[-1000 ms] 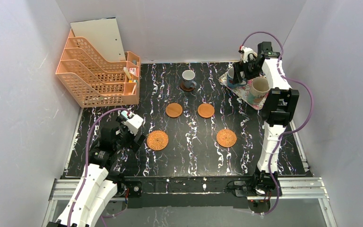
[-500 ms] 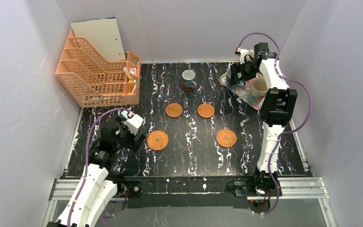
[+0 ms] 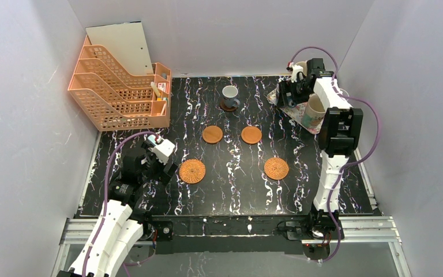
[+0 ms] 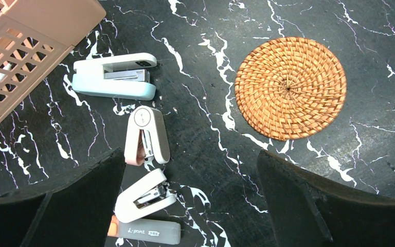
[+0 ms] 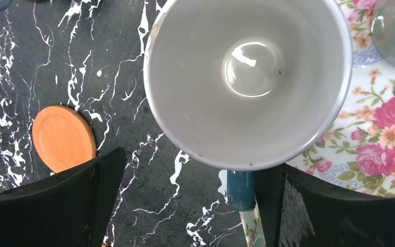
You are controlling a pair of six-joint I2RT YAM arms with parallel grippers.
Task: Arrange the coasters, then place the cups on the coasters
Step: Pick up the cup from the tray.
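Wicker coaster (image 4: 290, 87), round w/ spiral weave, on marbled blk table (image 4: 205, 149).

Only the grey stapler (image 4: 144, 232) bears legible lettering, roughly "L-pont".

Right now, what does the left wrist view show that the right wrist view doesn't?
Only left wrist: a woven coaster, several staplers and a corner of the orange file rack. Only right wrist: a white-lined cup with a blue handle, seen from above at the edge of the floral tray, and a smooth wood coaster. Both: the black marbled table, plus open jaws at the bottom, the left pincer in one, the right pincer in the other.
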